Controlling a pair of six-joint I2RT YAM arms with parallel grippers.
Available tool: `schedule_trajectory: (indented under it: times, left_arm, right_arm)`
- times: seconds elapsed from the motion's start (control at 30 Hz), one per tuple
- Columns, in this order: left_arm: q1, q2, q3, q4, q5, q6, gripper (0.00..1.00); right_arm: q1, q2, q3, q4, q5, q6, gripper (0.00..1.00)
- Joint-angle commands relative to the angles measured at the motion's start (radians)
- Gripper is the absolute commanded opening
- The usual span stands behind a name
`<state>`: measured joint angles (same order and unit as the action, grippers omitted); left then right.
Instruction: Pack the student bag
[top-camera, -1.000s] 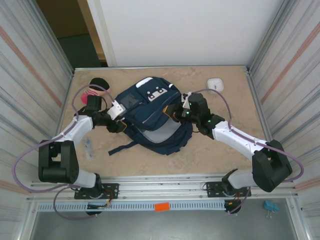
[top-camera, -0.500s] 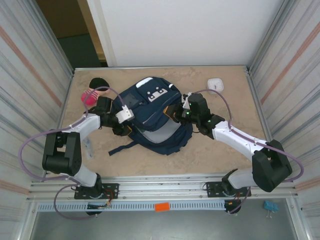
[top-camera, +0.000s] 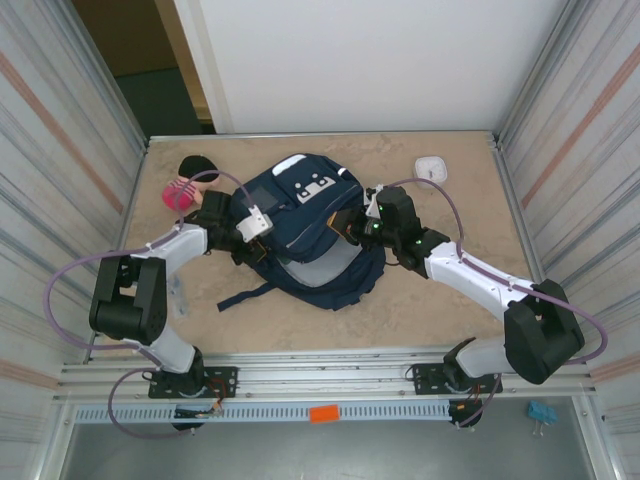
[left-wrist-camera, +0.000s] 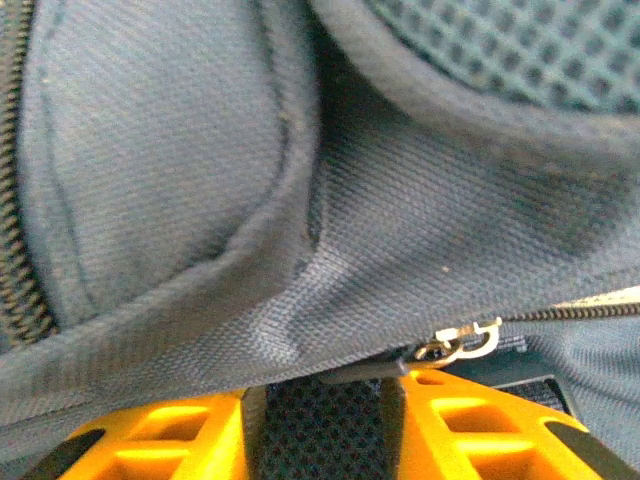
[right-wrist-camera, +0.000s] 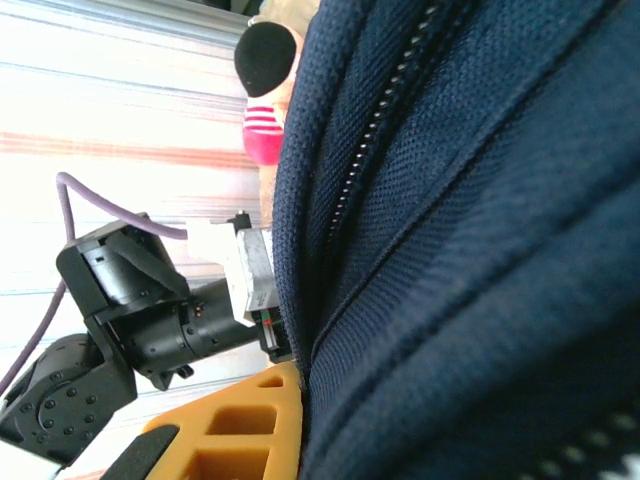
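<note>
The student bag (top-camera: 310, 225), navy with a white patch on its front pocket, lies flat in the middle of the table. My left gripper (top-camera: 244, 250) is pressed into its left edge. In the left wrist view, the orange fingers (left-wrist-camera: 180, 440) of my left gripper (left-wrist-camera: 322, 430) close on a strip of black mesh under a navy seam, with a metal zipper pull (left-wrist-camera: 465, 342) just above the right finger. My right gripper (top-camera: 346, 228) is shut on the bag's right edge. One orange finger (right-wrist-camera: 240, 430) lies against the bag fabric (right-wrist-camera: 480, 250); the other is hidden.
A pink-and-black soft item (top-camera: 185, 190) lies at the far left, also behind the bag (right-wrist-camera: 258, 90) in the right wrist view. A small white container (top-camera: 431, 166) sits at the back right. A small clear object (top-camera: 176, 296) lies near the left arm. Ribbed metal walls close in both sides.
My left arm has swung right into the bag's left edge, and its jaws have narrowed onto the fabric. The right arm and the bag have stayed put.
</note>
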<state>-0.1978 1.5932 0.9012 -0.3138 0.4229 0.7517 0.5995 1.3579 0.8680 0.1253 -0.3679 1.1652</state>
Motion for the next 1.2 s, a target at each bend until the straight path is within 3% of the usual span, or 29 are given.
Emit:
schedule_trajectory:
  times: [0.0, 0.07, 0.13, 0.27, 0.37, 0.63, 1.0, 1.17]
  left_arm:
    - [-0.012, -0.016, -0.003, 0.038, 0.077, -0.029, 0.29]
    - [-0.012, -0.036, -0.024, 0.045, 0.091, -0.029, 0.21]
    - [-0.012, -0.052, -0.038, 0.045, 0.101, -0.030, 0.19]
    - [-0.012, -0.067, -0.061, 0.048, 0.094, -0.025, 0.35]
    - [-0.015, -0.060, -0.054, 0.037, 0.093, -0.022, 0.36]
    - [-0.045, -0.078, -0.039, -0.047, 0.124, -0.015, 0.03]
    - [-0.069, -0.161, -0.053, -0.193, 0.189, -0.146, 0.00]
    - [-0.035, -0.195, -0.074, -0.172, 0.143, -0.203, 0.00]
  right_arm:
    - [-0.009, -0.022, 0.026, 0.050, -0.007, -0.031, 0.10]
    - [-0.011, -0.021, 0.025, 0.051, -0.008, -0.030, 0.10]
    - [-0.010, -0.023, 0.022, 0.052, -0.008, -0.029, 0.10]
    - [-0.011, -0.022, 0.016, 0.059, -0.009, -0.029, 0.10]
    - [-0.011, -0.026, 0.013, 0.060, -0.008, -0.027, 0.10]
    - [-0.010, -0.034, -0.013, 0.065, 0.007, -0.023, 0.10]
    - [-0.010, 0.006, -0.047, 0.107, 0.006, -0.004, 0.10]
    - [-0.012, 0.001, -0.054, 0.113, 0.004, -0.004, 0.09]
